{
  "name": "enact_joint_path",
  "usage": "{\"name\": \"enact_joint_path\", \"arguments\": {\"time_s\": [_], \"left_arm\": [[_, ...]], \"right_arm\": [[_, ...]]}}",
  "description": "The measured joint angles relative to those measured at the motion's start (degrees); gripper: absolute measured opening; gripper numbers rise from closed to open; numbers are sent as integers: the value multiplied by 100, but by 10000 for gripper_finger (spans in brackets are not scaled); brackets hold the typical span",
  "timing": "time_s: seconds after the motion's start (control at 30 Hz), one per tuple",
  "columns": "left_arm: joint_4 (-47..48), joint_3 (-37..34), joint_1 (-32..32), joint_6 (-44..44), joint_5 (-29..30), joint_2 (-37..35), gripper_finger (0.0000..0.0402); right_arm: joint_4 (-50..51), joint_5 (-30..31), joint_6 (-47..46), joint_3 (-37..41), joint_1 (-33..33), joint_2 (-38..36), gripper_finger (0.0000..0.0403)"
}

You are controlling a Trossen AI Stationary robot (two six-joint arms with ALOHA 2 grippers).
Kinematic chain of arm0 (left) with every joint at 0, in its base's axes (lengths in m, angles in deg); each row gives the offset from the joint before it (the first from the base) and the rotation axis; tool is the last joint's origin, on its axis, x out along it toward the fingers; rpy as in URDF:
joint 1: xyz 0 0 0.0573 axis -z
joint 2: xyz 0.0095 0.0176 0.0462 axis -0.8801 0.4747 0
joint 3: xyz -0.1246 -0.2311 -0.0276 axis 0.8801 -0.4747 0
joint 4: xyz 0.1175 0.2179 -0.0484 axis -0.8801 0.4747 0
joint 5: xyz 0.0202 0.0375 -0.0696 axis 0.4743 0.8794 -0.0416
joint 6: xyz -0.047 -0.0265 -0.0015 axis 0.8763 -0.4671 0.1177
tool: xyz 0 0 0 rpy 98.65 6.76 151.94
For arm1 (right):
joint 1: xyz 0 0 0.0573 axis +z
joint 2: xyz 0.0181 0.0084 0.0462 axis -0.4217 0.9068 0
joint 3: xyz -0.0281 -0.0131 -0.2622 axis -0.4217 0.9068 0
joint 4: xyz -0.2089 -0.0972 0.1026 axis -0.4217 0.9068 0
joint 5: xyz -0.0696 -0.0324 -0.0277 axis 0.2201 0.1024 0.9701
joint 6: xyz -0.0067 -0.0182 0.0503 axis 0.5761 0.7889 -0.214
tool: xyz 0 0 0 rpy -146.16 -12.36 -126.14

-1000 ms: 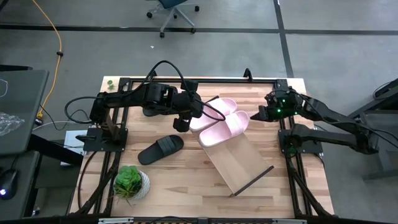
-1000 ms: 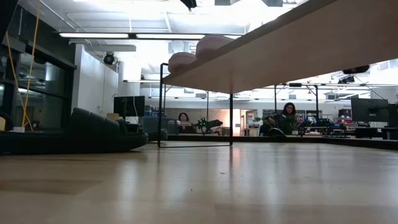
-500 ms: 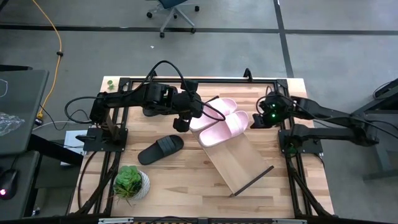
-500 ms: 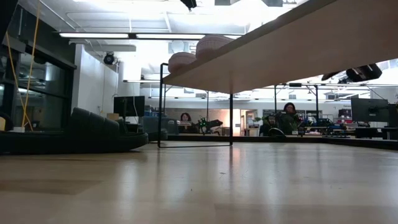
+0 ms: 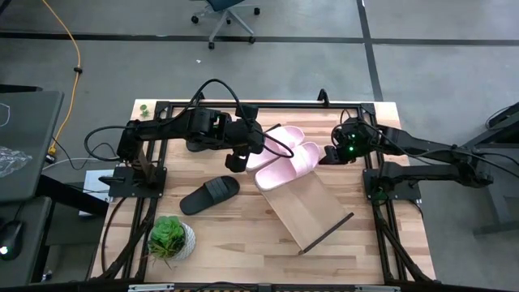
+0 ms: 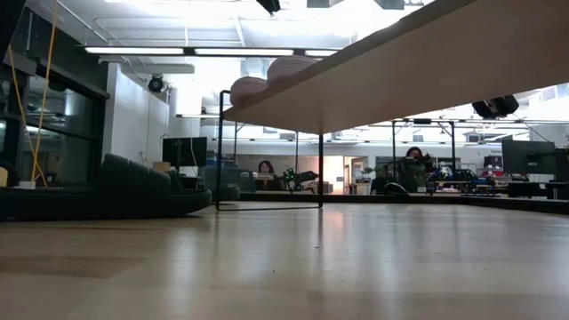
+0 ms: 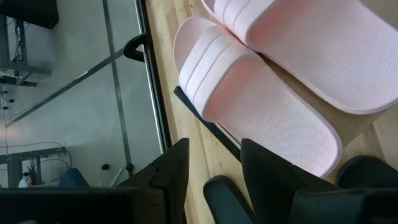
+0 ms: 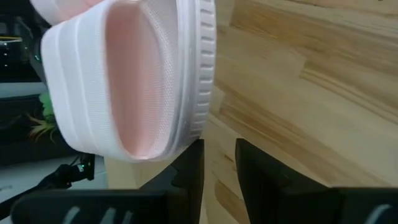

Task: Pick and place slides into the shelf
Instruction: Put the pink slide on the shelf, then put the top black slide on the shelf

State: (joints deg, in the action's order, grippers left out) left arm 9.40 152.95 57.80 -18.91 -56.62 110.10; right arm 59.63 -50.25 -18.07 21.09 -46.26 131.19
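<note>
Two pale pink slides (image 5: pixel 288 158) lie side by side on the far end of the shelf (image 5: pixel 306 207), a light-wood board raised on thin dark end frames (image 6: pixel 320 169). One black slide (image 5: pixel 209 194) rests sole-down on the table, to the shelf's left; the other black slide I cannot make out. My right gripper (image 5: pixel 328 154) is open by a narrow gap at the toe end of the nearer pink slide (image 8: pixel 143 93). My left gripper (image 5: pixel 234 160), open, hovers just left of the pink slides (image 7: pixel 261 106), touching nothing. My right gripper comes slanting down from the table's right, against the open toe end of the nearer pink slide (image 8: pixel 198 127). Its fingertips (image 8: pixel 194 149) stand at the sole's ribbed edge, outside the slide, pushing rather than pinching. The slide stays flat on the shelf.
A small potted plant (image 5: pixel 171 237) stands near the table's near-left corner. Black frame rails (image 5: pixel 243 104) run along the table's far and side edges. Bare tabletop (image 5: pixel 243 243) lies between the plant and the shelf. People sit far back in the room (image 6: pixel 263 169).
My right gripper has moved toward the table's left, up to the pink slide's toe. In the last half second the shelf, with both pink slides on it, has slid a little toward the left. The left arm has kept still.
</note>
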Motion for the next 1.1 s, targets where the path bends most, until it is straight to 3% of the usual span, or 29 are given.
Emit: {"name": "enact_joint_path", "arguments": {"time_s": [0.6,0.87,1.1], "left_arm": [[2,0,0,-44,0,1,133],[501,-5,-196,-18,91,-27,133],[822,-7,-1068,735,-803,-382,123]], "right_arm": [[64,-169,-81,-1,0,-47,83],[641,471,84,1,-4,-494,83],[-112,942,10,0,-7,-1150,83]]}}
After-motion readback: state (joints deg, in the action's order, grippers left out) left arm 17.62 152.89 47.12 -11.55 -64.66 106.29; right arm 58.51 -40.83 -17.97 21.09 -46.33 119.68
